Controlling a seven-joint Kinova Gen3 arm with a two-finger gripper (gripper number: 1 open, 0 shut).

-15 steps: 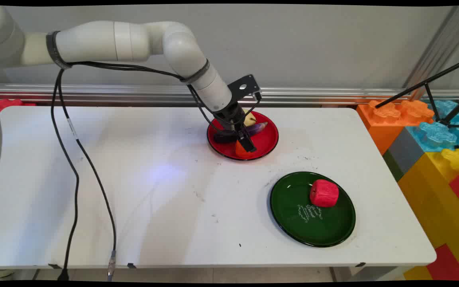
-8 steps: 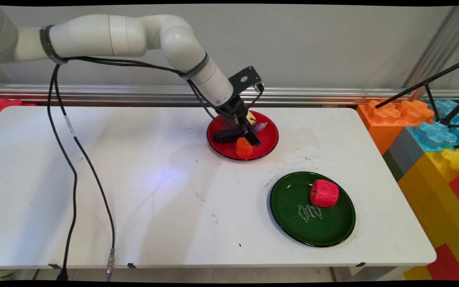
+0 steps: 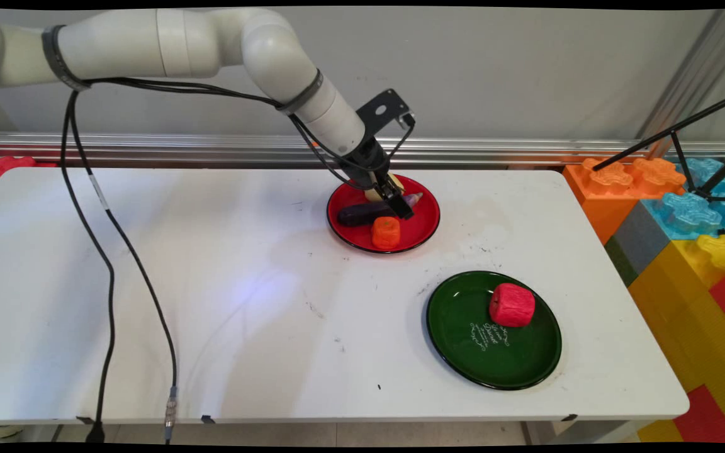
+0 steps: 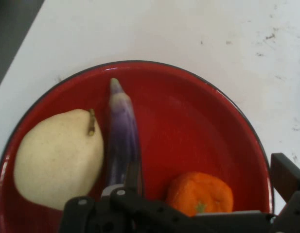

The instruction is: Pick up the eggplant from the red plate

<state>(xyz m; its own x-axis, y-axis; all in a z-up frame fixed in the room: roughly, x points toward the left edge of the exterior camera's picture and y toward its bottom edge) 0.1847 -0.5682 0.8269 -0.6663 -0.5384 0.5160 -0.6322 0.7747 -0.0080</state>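
**Gripper poised over the red plate, fingers spread**

The white surface (image 3: 211, 283) carries two plates, well apart. The larger span of the scene to the right holds stacked giant toy bricks (image 3: 690, 239) in orange, blue, yellow and red, just off the surface's right end, with a black tripod leg crossing above them.

The green plate (image 3: 463, 352) sits toward the near right, with white lettering on its face and a red apple-like fruit (image 3: 512, 304) resting on its far right part.

The red plate (image 3: 422, 223) lies farther back, near the middle of the far side. The gripper (image 3: 396, 202) hangs tilted just above it, and in the hand view its fingers (image 4: 286, 174) stand open, one at the right edge beside the plate's rim, holding nothing.

On the red plate lie three things: a pale yellow pear (image 4: 57, 158), touching a long purple eggplant (image 4: 121, 136) beside it, and a small orange mandarin (image 4: 201, 192) set apart from the eggplant, toward the plate's near rim. The gripper is nearest the eggplant.
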